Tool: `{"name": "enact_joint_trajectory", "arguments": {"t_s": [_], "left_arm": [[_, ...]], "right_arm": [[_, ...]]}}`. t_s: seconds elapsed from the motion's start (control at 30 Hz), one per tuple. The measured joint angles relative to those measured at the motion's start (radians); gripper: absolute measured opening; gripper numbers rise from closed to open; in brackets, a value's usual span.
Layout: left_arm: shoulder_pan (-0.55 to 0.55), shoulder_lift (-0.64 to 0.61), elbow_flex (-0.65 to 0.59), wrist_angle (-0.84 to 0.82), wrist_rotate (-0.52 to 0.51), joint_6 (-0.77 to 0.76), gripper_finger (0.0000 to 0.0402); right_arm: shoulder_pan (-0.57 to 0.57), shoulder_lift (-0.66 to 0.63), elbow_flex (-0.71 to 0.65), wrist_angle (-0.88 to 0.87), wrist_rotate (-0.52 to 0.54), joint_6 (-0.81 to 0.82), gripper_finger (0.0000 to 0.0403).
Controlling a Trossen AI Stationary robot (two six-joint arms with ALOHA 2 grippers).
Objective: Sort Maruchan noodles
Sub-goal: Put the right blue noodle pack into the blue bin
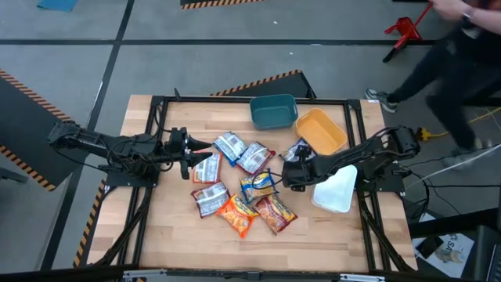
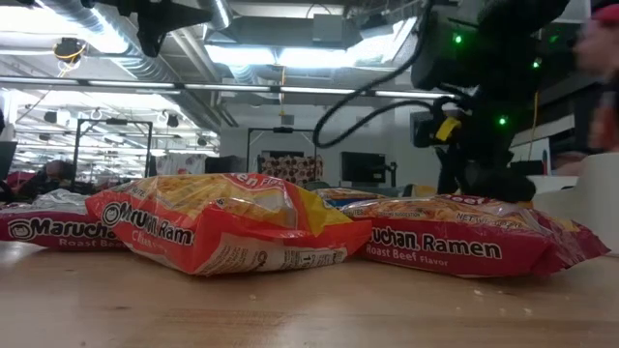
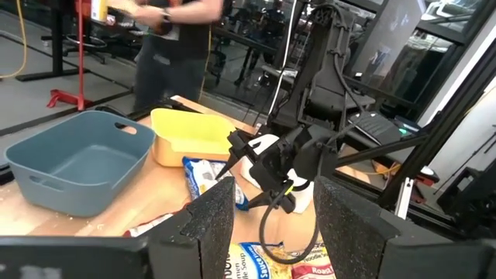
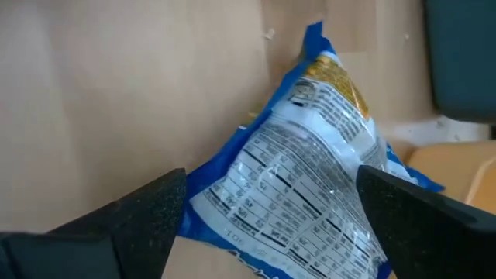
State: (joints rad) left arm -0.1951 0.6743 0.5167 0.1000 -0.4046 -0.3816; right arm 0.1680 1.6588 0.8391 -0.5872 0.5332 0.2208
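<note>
Sorting has barely begun, by my reckoning: teal bin (image 1: pixel 273 112), orange bin (image 1: pixel 322 131) and white bin (image 1: pixel 337 189) all look empty, and most Maruchan noodles (image 1: pixel 244 185) lie heaped mid-bench. My right gripper (image 1: pixel 288 174) hangs spread wide over a blue packet (image 4: pixel 310 178) lying just beside the orange bin, nothing pinched. Its long axis runs diagonally, one corner tipped up toward the teal bin. My left gripper (image 1: pixel 193 152) waits beside the pile, fingers parted, empty.
</note>
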Motion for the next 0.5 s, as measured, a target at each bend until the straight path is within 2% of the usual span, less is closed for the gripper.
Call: {"name": "enact_joint_trajectory", "arguments": {"t_s": [0.13,0.23,0.33,0.5], "left_arm": [[0.0,0.0,0.0,-0.003,0.0,0.0,0.017],[0.0,0.0,0.0,-0.003,-0.002,0.0,0.017],[0.0,0.0,0.0,-0.003,-0.008,0.0,0.017],[0.0,0.0,0.0,-0.003,-0.025,0.0,0.017]], "right_arm": [[0.0,0.041,0.0,0.001,0.034,0.047,0.0352],[0.001,0.065,0.003,-0.005,0.064,0.103,0.0328],[0.002,0.075,0.002,-0.01,0.077,0.149,0.029],[0.002,0.076,0.0,-0.015,0.096,0.191,0.0206]]}}
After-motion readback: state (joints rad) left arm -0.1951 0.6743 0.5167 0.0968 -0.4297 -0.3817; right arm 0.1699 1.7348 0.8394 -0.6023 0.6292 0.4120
